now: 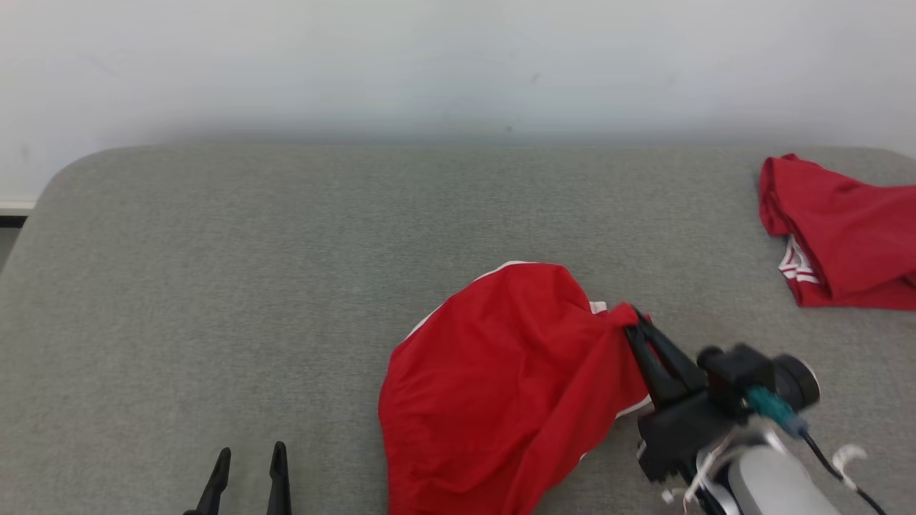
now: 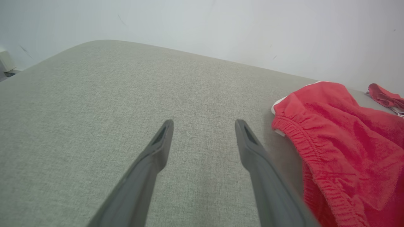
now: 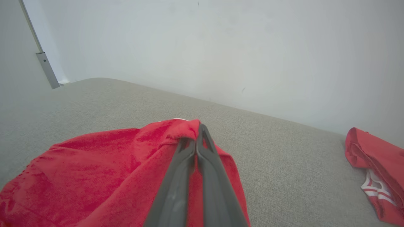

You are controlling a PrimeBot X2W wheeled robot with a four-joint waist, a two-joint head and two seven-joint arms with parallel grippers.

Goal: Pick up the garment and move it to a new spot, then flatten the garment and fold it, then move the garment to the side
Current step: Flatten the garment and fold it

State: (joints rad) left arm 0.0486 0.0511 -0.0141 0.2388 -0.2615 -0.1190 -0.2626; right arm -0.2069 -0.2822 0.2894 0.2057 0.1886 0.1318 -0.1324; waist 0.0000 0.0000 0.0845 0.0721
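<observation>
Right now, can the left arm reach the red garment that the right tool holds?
Probably yes: the left tool stands open, and only bare grey cushion lies between it and the garment.

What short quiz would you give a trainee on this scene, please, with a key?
1. True or false: the right gripper is shut on an edge of the red garment.
2. Multiple choice: the left gripper is A) open and holding nothing, B) shut on cloth, C) pressing the cloth flat.
3. Short answer: how many red pieces of clothing lie on the grey surface?

Key: 1 true. 2 A. 3 two: the gripped one and a second red garment at the far right.
</observation>
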